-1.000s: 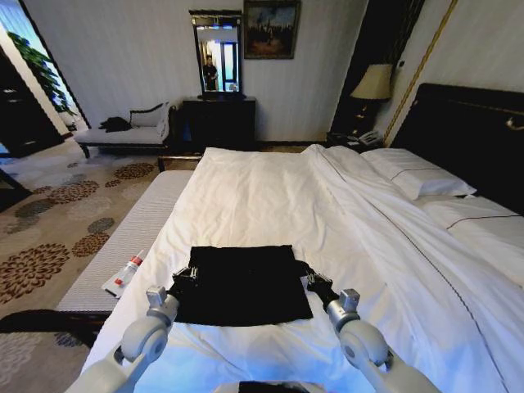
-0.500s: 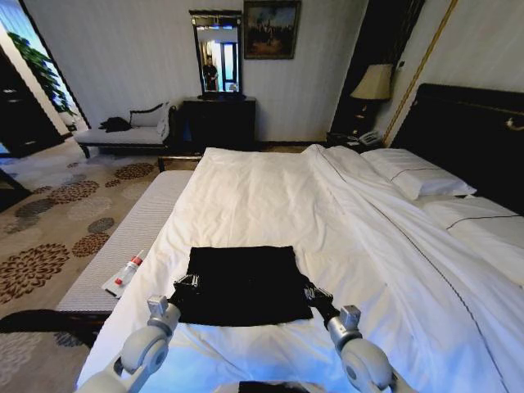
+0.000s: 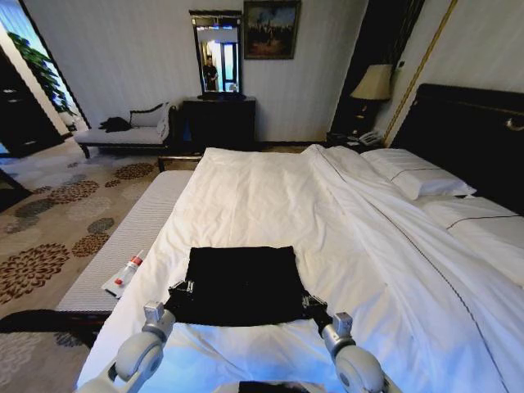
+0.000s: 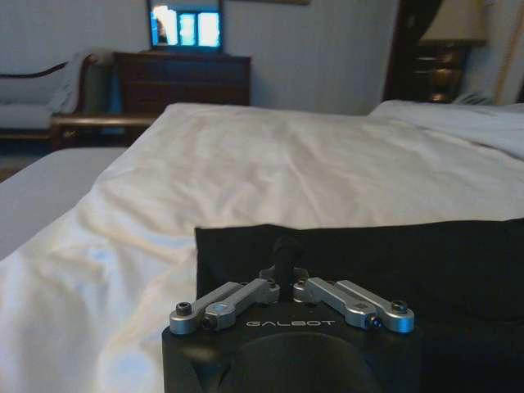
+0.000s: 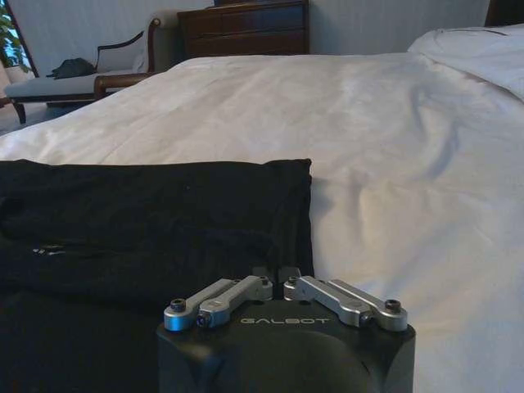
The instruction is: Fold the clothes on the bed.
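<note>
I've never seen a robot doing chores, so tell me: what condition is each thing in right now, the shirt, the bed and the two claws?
Black T-shirt: folded into a flat rectangle on the bed, near edge lying free.
Bed: made, white duvet spread with light wrinkles.
Left gripper: shut and empty, at the shirt's left side.
Right gripper: shut and empty, at the shirt's right side.

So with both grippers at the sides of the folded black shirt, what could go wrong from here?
1. The left gripper and right gripper each sit at a side edge of the black T-shirt; if one corner slips free or lifts unevenly, the fold would likely skew.
2. The white duvet lies wrinkled right under the shirt; a gripper might catch it with the fabric.
3. The shirt lies near the bed's foot; dragging it nearer might pull it over the edge.
</note>
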Robot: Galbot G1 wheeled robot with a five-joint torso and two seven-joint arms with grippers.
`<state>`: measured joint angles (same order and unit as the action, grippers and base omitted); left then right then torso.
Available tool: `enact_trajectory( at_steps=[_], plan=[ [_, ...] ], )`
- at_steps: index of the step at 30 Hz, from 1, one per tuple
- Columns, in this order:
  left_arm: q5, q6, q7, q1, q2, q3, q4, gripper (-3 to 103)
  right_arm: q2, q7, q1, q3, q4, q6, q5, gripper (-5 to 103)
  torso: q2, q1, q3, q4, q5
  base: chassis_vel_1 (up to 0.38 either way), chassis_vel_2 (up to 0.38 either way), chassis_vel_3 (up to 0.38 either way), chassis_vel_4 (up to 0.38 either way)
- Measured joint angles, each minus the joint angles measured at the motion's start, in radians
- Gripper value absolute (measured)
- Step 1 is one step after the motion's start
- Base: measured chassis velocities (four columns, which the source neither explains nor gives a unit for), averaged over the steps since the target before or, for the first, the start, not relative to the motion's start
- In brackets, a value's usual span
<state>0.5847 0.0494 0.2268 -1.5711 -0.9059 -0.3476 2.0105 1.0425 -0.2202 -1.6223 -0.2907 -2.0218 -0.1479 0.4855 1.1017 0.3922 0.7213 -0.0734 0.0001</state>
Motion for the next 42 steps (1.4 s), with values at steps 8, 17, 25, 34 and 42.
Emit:
enact_trajectory(
  at_steps=[8,17,25,34,42],
  plan=[
    [0.006,0.01,0.073,0.003,-0.001,0.042,-0.006,19,-0.011,0.054,-0.036,-0.032,-0.023,0.001,-0.023,18,0.0,0.0,0.0,0.0001,-0.0001,0.0,0.0,0.0,0.0],
    [0.024,0.054,0.074,-0.017,0.033,-0.004,0.01,52,0.0,0.095,-0.108,-0.078,-0.061,0.028,-0.061,50,0.0,0.0,0.0,0.0,-0.0002,0.0,0.0,0.0,0.0],
    [0.138,0.068,0.047,-0.046,0.055,-0.12,0.061,85,-0.026,0.009,-0.086,-0.127,-0.122,-0.02,0.077,77,0.0,0.0,0.0,0.0002,0.0,0.0,0.0,0.0,0.0],
    [0.289,0.119,0.086,0.216,0.024,-0.088,-0.124,100,-0.12,-0.094,0.17,-0.141,-0.057,-0.201,0.468,100,0.0,0.0,0.0,0.0001,-0.0002,0.0,0.0,0.0,0.0],
    [0.341,0.142,0.026,0.448,0.032,0.002,-0.315,100,-0.179,-0.094,0.393,-0.096,0.083,-0.266,0.633,100,0.0,0.0,0.0,0.0002,0.0,0.0,0.0,0.0,0.0]
  ],
)
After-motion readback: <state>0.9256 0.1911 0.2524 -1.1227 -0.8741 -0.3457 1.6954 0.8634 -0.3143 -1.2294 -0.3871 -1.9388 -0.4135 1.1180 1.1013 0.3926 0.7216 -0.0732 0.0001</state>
